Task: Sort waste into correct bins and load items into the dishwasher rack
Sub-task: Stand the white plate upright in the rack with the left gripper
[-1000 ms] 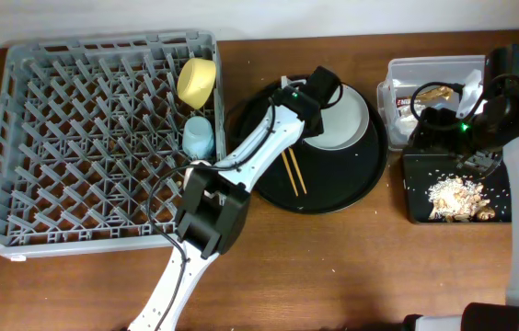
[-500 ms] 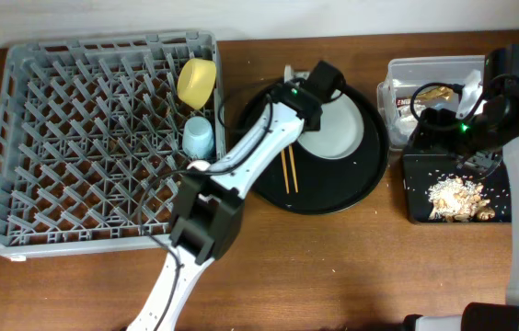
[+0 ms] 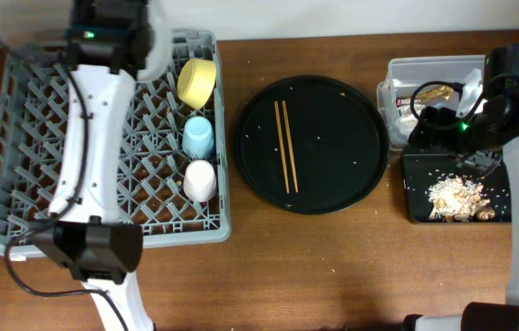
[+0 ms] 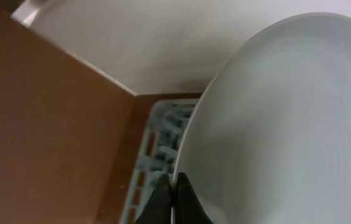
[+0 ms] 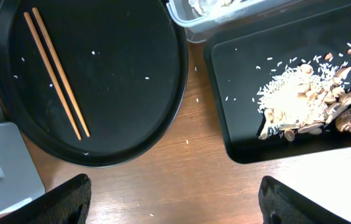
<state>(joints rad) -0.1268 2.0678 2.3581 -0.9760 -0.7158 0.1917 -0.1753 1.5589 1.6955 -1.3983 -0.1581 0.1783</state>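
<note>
pale grey glossy plate (image 4: 287, 124) pinched at its rim by the left gripper (image 4: 174, 198).

– Was there any lettering, label or number you could read?

– No, nothing legible in any view.

– Not even on the waste?

– The nearest thing was in the clear tub (image 3: 434, 62). Some dark marks sat on the white stuff just beside the gold-brown wrapper (image 3: 432, 92). They may have been print, but from overhead they were too small to make out a letter.

– And the wrist cameras?

– Neither showed those marks any closer, so I couldn't tell.
</note>
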